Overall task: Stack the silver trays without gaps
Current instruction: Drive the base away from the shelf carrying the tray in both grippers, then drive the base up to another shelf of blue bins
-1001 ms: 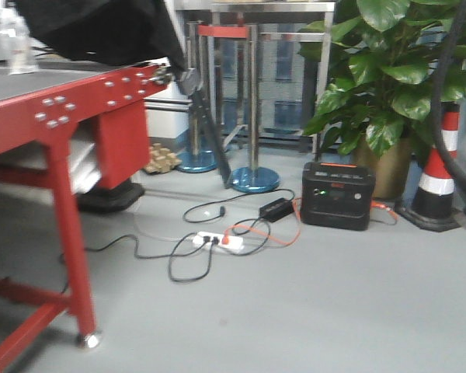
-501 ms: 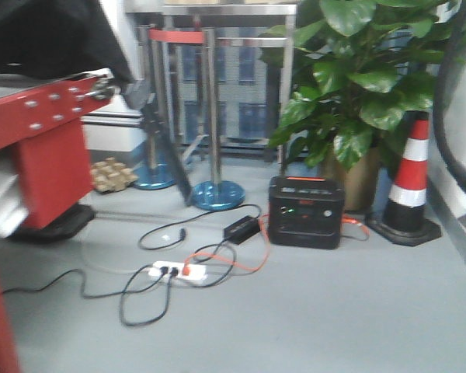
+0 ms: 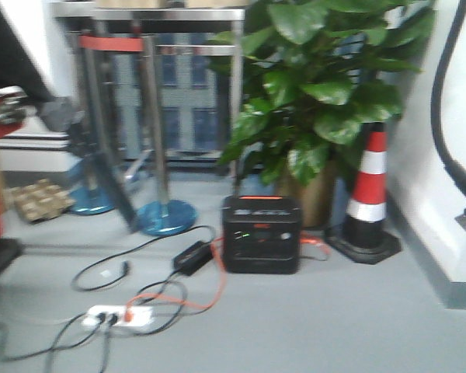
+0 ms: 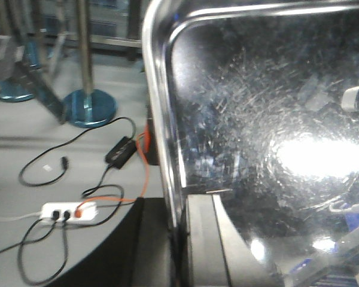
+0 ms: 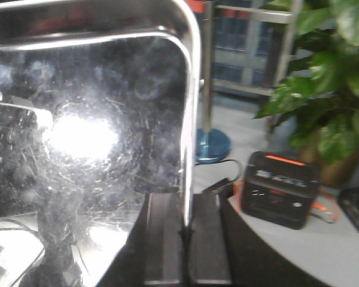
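grey floor (image 3: 334, 326), plant (image 3: 318, 85), traffic cone (image 3: 369, 194)

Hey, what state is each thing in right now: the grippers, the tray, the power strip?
silver tray, clamped by its rim, off the floor.
left gripper, shut on the silver tray.
right gripper, shut on the silver tray.
power strip, plugs inserted.

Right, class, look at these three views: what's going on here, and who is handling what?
The robot's left fingers are closed on the rim of a shallow shiny stainless-steel tray. Its right fingers clamp the rim on the other side. That is one tray, not two. The grey floor shows beyond the rim, with a white power strip and a black box-shaped power station. No stack is in view.
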Robot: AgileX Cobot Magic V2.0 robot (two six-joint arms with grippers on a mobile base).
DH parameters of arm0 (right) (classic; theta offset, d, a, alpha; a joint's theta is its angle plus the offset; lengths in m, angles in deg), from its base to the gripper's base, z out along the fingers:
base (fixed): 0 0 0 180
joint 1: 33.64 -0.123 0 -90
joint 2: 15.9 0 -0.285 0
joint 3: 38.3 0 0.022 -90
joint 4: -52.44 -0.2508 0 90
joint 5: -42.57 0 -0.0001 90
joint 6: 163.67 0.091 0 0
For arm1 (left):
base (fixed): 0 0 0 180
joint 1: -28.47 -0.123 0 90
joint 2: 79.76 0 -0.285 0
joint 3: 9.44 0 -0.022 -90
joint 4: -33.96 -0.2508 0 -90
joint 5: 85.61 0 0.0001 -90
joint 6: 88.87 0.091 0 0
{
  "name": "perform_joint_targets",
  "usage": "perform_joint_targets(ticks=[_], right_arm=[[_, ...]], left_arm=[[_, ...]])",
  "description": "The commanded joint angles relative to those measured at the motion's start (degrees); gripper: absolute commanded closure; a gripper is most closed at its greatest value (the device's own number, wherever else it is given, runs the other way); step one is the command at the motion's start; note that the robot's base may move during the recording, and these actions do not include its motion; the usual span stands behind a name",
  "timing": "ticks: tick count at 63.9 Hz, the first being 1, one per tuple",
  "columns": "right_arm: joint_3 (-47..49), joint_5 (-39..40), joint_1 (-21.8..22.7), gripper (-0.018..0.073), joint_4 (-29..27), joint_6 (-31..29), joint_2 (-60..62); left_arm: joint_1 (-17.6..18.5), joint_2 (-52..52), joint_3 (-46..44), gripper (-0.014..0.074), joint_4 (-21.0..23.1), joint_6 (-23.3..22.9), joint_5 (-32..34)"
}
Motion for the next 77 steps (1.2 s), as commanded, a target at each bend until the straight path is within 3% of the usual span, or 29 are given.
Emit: perform_joint_targets(ticks=[1,77], right_arm=[[0.5,7.8,-0.8,0.0634,-0.7,-0.6,0.5],[0.5,7.8,-0.8,0.0634,-0.7,-0.6,0.5]], left_arm=[[0.9,-0.3,-0.4,0.0614,2.3,1.2,2.4],[0.9,-0.3,-0.4,0.0614,2.3,1.2,2.4]])
